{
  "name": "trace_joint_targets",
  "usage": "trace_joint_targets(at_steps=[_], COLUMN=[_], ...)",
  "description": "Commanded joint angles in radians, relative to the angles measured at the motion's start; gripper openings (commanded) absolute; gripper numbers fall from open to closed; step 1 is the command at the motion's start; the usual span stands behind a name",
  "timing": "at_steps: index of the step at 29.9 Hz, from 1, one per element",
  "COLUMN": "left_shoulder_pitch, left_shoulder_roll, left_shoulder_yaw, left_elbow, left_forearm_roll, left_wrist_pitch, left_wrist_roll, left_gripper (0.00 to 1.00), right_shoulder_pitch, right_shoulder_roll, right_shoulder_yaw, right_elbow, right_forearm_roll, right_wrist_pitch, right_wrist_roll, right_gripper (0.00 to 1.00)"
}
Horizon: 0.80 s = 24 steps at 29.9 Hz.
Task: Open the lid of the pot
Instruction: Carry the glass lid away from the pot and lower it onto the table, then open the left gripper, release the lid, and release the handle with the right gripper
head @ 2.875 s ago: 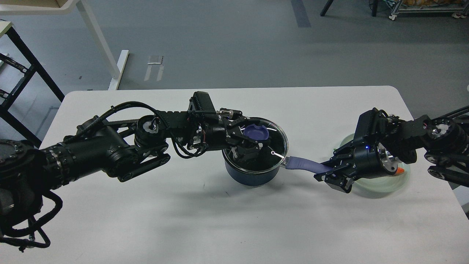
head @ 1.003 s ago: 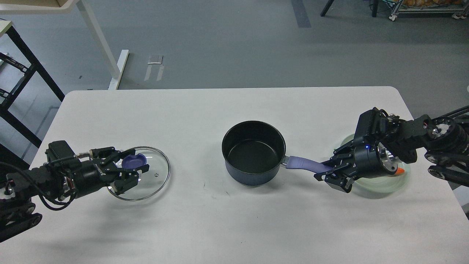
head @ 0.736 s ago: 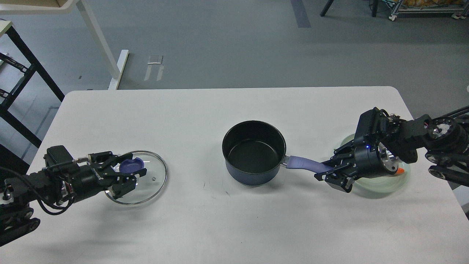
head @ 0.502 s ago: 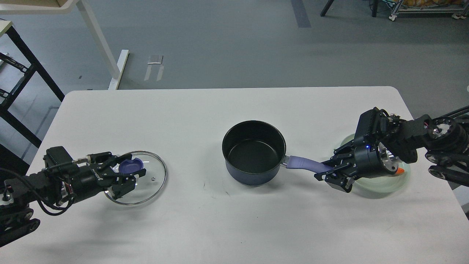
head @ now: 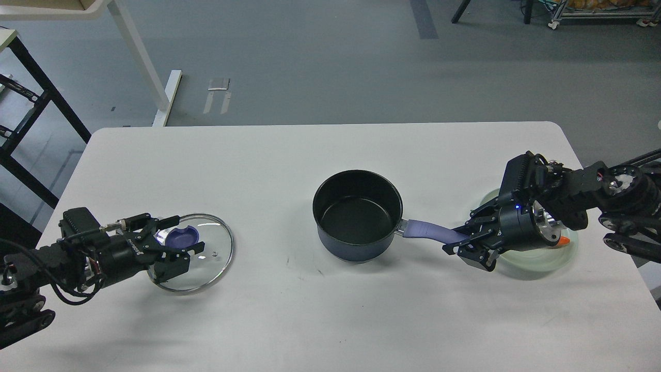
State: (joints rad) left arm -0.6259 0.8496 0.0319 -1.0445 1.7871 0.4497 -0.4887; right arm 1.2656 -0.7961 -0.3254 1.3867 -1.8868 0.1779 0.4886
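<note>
The pot, a dark navy saucepan with a black inside, stands uncovered at the middle of the white table. Its lavender handle points right. My right gripper is shut on the handle's far end. The glass lid lies flat on the table at the left, with its blue-purple knob up. My left gripper is open, with one finger on each side of the knob and a small gap showing.
A shallow pale green dish sits at the right under my right wrist, with a small orange thing in it. A black rack and a white table leg stand beyond the far left corner.
My left gripper carried the lid off the pot to the left, set it down on the table, then opened around the knob. My right gripper stayed shut on the handle.
</note>
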Motion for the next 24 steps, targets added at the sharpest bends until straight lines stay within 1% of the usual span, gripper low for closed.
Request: trace_joint_targets(at_steps=[1, 6, 10, 12, 13, 15, 16, 17, 20, 21, 22, 24], left_shoulder_pitch=[0.002, -0.003, -0.024, -0.052, -0.067, -0.096, -0.107, -0.122, -0.164, -0.173, -0.182, -0.195], left_shoulder_roll=[-0.001, 0.026, 0.091, 0.114, 0.123, 0.138, 0.141, 0.143, 0.144, 0.144, 0.144, 0.147], left_shoulder_yaw=[-0.001, -0.026, -0.043, -0.043, -0.043, -0.044, -0.044, -0.044, -0.043, -0.044, -0.044, -0.044], left_elbow=[0.000, -0.035, -0.136, -0.178, -0.192, -0.213, -0.221, -0.227, -0.230, -0.230, -0.230, -0.230], left_forearm_roll=[0.000, -0.026, -0.086, -0.136, -0.168, -0.260, -0.302, -0.349, -0.445, -0.463, -0.482, -0.514], left_wrist_pitch=[-0.002, -0.003, -0.023, -0.051, -0.066, -0.103, -0.115, -0.126, -0.152, -0.164, -0.180, -0.203], left_wrist_roll=[0.000, 0.000, 0.000, 0.000, 0.000, 0.000, 0.000, 0.000, 0.000, 0.000, 0.000, 0.000], left_gripper=[0.99, 0.99, 0.99, 0.99, 0.99, 0.99, 0.99, 0.99, 0.99, 0.99, 0.99, 0.99], right_shoulder_pitch=[0.000, 0.001, 0.001, 0.001, 0.001, 0.001, 0.001, 0.001, 0.003, 0.003, 0.003, 0.006], right_shoulder_roll=[0.000, 0.000, 0.000, 0.000, 0.000, 0.002, 0.002, 0.002, 0.000, -0.002, -0.003, -0.012], right_shoulder_yaw=[0.000, 0.000, 0.000, 0.000, 0.000, 0.000, 0.000, 0.000, 0.000, 0.000, 0.000, 0.002], right_elbow=[0.000, 0.000, 0.000, 0.000, 0.000, 0.000, 0.000, -0.002, 0.000, 0.000, 0.000, 0.009], right_forearm_roll=[0.000, 0.000, 0.000, 0.000, 0.000, 0.000, 0.000, 0.000, 0.000, 0.001, 0.009, 0.041], right_wrist_pitch=[-0.006, -0.006, -0.006, -0.006, -0.006, -0.008, -0.008, -0.009, -0.008, -0.008, -0.008, -0.006], right_wrist_roll=[0.000, 0.000, 0.000, 0.000, 0.000, 0.000, 0.000, 0.000, 0.000, 0.000, 0.000, 0.000], right_gripper=[0.30, 0.30, 0.31, 0.33, 0.38, 0.61, 0.70, 0.77, 0.86, 0.90, 0.96, 0.97])
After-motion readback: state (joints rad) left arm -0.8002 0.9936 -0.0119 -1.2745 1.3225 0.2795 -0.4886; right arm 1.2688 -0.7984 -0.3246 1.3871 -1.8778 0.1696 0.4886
